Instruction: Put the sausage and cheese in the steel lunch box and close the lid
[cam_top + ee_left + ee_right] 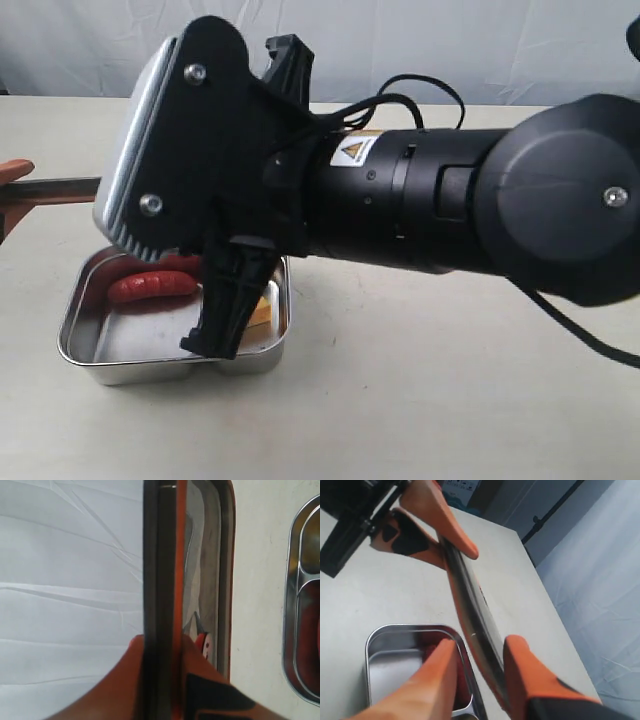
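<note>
L gripper [160,645] pinches lid [162,555] at one end. Lid is edge-on, tilted, up off table [420,400]. R gripper [481,642] is spread, w/ a finger on either side of lid's other end and not clamped on it. Ext. view: box [75,335] sits at 8 o'clock, uncovered. Sausage [150,286] lies inside it. Cheese [264,311] is at sausage's 4 o'clock, also in box, mostly hidden by R arm [450,200]; can't tell which compartment. Only label: sticker [352,151] w/ yellow warning triangle on R arm, print too small to read.
</note>
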Robot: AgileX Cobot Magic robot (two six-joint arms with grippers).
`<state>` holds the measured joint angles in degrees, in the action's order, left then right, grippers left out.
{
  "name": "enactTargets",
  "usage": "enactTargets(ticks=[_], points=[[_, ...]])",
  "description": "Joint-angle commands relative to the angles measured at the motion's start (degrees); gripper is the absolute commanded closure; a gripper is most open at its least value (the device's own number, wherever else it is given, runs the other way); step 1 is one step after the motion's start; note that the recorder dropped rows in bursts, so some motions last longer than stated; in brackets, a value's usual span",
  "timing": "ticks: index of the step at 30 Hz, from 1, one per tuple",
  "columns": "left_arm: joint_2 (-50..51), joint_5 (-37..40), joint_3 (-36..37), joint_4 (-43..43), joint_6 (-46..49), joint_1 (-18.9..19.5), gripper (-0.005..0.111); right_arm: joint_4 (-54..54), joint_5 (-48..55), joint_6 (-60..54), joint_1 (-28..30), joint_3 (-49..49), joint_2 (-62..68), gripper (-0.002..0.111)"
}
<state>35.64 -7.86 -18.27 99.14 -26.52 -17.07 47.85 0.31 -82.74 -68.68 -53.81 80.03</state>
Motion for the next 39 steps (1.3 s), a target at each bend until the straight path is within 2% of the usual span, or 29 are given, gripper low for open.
enactTargets(ticks=[1,7,16,18,19,20,26,29,36,39], points=[[0.03,0.10,0.06,-0.77,-0.80,-0.35,0.107,-3.32,1.91,-0.21,-0.11,-0.34,0.22,0.075],[0.03,-2.52,0.06,-0.56,-1.68,-0.35,0.107,-6.03,-0.93,-0.21,-0.11,-0.34,0.87,0.075],[0.03,-4.40,0.06,-0.56,-1.85,-0.35,0.107,-6.03,-3.76,-0.21,0.01,-4.91,8.54,0.076],[0.03,-4.40,0.06,-0.56,-1.85,-0.35,0.107,-6.45,-3.74,-0.21,0.01,-4.91,8.64,0.086],[0.03,-4.56,0.06,-0.79,-1.97,-0.35,0.107,-6.45,-3.74,-0.21,0.01,-4.91,8.64,0.099],[0.03,-4.80,0.06,-0.77,-1.97,-0.35,0.107,-6.45,-3.62,-0.21,0.01,-4.91,8.64,0.107],[0.03,-6.52,0.06,-6.61,-2.68,-0.35,0.106,-9.18,-2.59,-0.21,0.01,-4.44,8.64,0.108],[0.03,-7.20,0.06,-6.74,-6.12,-0.35,0.097,-11.82,-3.48,-0.21,0.01,-3.78,8.88,0.109],[0.03,-8.77,0.06,-6.74,-13.06,-0.35,0.060,-12.76,-12.98,-1.45,0.01,-0.51,8.88,0.109],[0.03,-8.89,0.06,-6.74,-17.69,-0.35,0.053,-12.76,-14.28,-1.45,0.01,-0.23,8.88,0.109]])
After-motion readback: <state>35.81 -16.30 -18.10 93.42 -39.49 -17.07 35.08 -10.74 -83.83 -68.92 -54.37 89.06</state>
